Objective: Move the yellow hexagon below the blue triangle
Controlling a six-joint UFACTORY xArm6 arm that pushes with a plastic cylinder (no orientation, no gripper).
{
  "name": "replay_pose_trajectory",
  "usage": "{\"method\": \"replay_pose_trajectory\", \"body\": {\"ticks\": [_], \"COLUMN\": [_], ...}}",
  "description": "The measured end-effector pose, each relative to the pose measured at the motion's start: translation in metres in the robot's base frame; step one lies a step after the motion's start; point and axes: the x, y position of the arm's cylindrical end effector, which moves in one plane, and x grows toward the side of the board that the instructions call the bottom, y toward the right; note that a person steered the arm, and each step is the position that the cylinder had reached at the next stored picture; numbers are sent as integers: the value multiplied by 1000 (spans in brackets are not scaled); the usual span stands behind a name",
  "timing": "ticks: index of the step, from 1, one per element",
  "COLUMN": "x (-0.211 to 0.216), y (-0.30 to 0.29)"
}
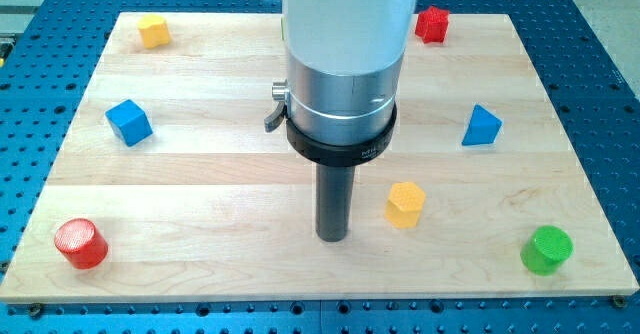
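The yellow hexagon (pixel 405 204) lies on the wooden board right of centre, toward the view's bottom. The blue triangle (pixel 482 126) lies above and to the right of it, near the board's right side. My tip (pixel 332 238) rests on the board just left of the yellow hexagon, a short gap apart and slightly lower in the view. The arm's wide grey body hides the board's upper middle.
A yellow block (pixel 153 31) sits at top left, a blue cube (pixel 129 122) at left, a red cylinder (pixel 80 243) at bottom left, a red block (pixel 432 23) at top right and a green cylinder (pixel 546 249) at bottom right. The board (pixel 200 184) ends at a blue perforated table.
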Motion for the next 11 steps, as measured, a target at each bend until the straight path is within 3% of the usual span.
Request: {"method": "replay_pose_trajectory", "body": {"ticks": [1,3,5,7,8,11], "x": [-9,-29,-36,-29,-46,-50], "y": [87,37,150,170,138,139]}}
